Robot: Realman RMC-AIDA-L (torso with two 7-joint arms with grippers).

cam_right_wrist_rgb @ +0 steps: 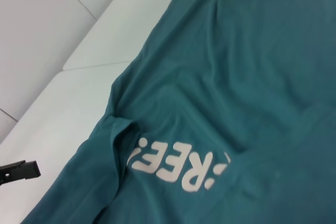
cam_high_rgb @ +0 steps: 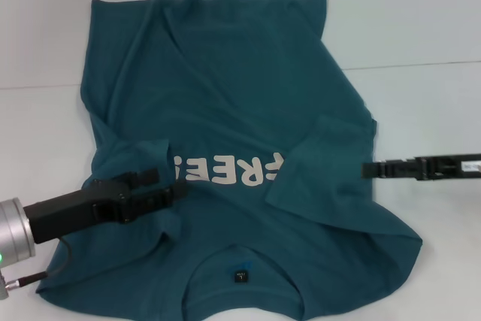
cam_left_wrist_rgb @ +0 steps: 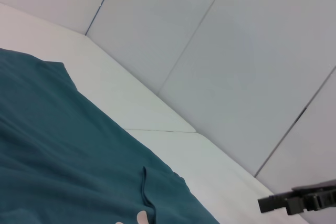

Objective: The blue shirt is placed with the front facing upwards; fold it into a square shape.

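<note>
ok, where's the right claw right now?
Head view: right claw sits at the blue shirt's right edge, beside the folded-in sleeve, level with the FREE lettering.

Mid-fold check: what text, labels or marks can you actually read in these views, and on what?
"FREE!" partly visible, off-white print on the chest of the blue shirt; the folded-in sleeves cover its ends.
Neck label: small dark tag with a pale mark, too small to read.
Nothing else legible.
</note>
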